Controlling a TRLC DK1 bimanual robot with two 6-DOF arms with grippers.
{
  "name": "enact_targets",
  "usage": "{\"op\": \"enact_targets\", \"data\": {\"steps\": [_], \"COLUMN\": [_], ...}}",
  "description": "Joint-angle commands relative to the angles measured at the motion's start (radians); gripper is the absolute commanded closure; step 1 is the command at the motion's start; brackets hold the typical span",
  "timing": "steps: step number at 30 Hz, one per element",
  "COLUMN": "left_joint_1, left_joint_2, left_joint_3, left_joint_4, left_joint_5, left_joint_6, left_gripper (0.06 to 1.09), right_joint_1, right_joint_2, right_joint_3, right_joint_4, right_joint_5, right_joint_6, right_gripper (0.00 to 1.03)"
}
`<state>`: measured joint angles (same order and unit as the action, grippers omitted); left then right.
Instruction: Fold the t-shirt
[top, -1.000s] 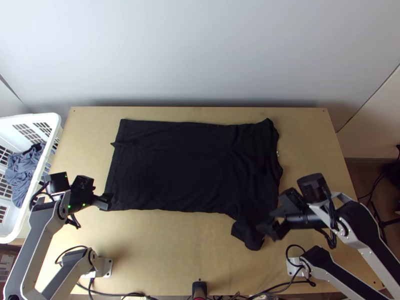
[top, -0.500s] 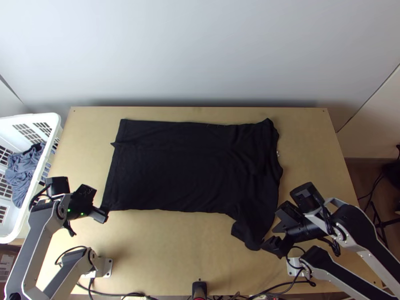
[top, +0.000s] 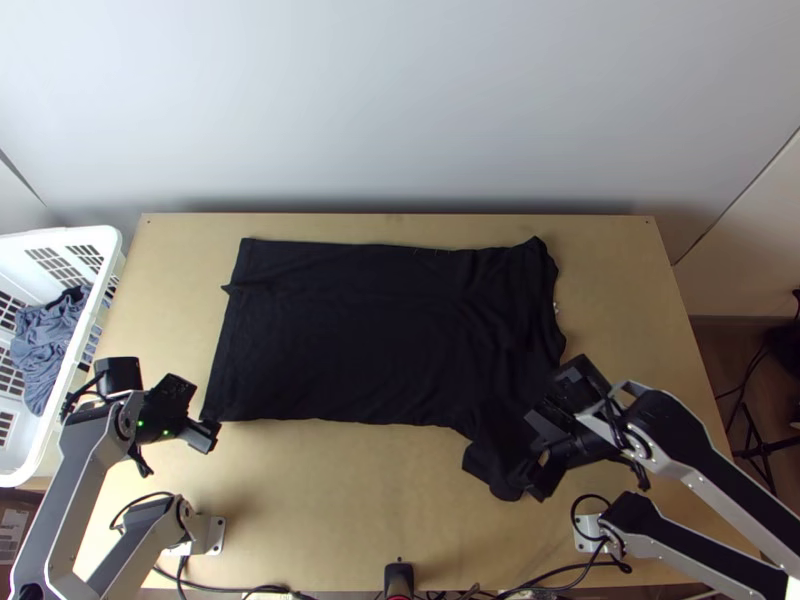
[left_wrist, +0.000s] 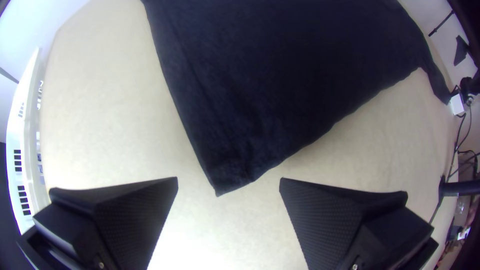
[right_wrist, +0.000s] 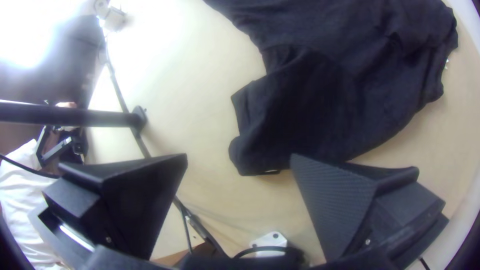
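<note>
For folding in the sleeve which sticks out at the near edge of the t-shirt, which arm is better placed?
Right, I would say. The right gripper is open, close to this sleeve. The left gripper, also open, is at the t-shirt's near left corner, far along the same edge.

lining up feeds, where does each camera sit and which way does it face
Top view: fixed high over the table's near edge, looking steeply down on the t-shirt; left arm and right arm show.
Left wrist view: on that wrist, looking down at a shirt corner; open left gripper shows.
Right wrist view: on that wrist, looking down at the shirt's rumpled end; open right gripper shows.
Shared: top and left wrist views both show the basket.
</note>
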<state>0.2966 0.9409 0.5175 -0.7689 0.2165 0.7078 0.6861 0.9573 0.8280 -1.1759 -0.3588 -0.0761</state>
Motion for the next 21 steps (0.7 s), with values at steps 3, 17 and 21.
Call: {"op": "enact_targets", "data": {"steps": [3,17,21], "left_joint_1": [-0.01,-0.037,-0.06], "left_joint_2": [0.012,0.072,0.11], "left_joint_3": [-0.033,-0.028,-0.028], "left_joint_4": [0.023,0.138,0.149], "left_joint_5": [0.0,0.001,0.0], "left_joint_6": [0.001,-0.117,-0.142], "left_gripper": [0.11,0.15,0.15], "right_joint_1": [-0.013,-0.011,-0.011], "right_joint_2": [0.09,0.109,0.109], "right_joint_3": [0.02,0.002,-0.01], "right_joint_4": [0.079,0.113,0.125], "right_joint_5": [0.046,0.046,0.054], "right_joint_6": [-0.05,-0.044,-0.04], "right_gripper": [0.07,0.12,0.12]}}
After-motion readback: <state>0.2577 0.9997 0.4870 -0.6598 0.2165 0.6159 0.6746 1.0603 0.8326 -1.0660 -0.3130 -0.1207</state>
